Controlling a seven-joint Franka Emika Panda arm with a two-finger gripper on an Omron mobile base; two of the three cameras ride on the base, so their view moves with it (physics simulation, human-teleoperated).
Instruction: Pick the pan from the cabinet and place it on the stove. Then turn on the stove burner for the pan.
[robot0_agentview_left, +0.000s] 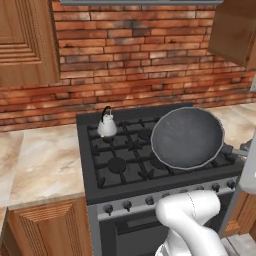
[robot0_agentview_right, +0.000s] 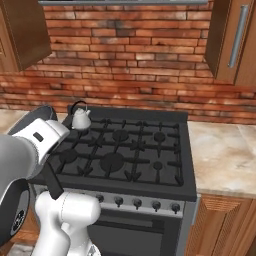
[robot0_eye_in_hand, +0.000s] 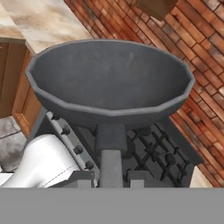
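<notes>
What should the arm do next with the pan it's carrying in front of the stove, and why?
Probably carry the pan forward over the grates, then lower it onto the stove. The gripper is shut on its handle, and it is still short of the stove, only overlapping the right-hand grates in the left base view, clear of the kettle at the back left.

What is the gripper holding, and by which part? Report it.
The gripper holds the pan by its handle, near where it joins the bowl, carrying it in front of the stove.
</notes>
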